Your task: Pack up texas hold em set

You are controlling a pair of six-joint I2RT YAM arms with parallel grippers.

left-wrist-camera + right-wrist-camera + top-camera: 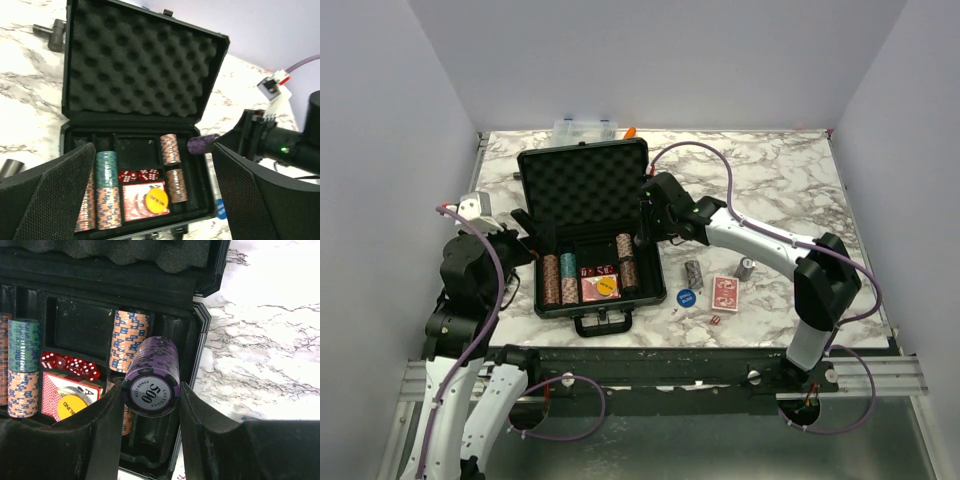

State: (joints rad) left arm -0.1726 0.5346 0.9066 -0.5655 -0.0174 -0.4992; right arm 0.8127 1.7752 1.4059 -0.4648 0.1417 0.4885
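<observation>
The black briefcase [585,185] lies open on the marble table, foam lid up. Orange and teal chip stacks [560,280], red dice [138,175] and a red-backed deck [52,392] with a yellow button [156,197] sit in its tray. My right gripper [151,390] is shut on a purple chip stack [152,377], held on its side above the vacant slot at the tray's right edge. My left gripper [154,150] stands open at the case's left side, holding nothing. On the table right of the case are a dark chip stack [694,273], a blue button [686,297], another red-backed deck [724,292] and tiny red dice [715,320].
A small grey cylinder [745,268] stands right of the loose deck. A clear plastic organizer box [585,128] and an orange-handled tool [631,131] lie behind the lid at the table's far edge. White walls close in the table on three sides.
</observation>
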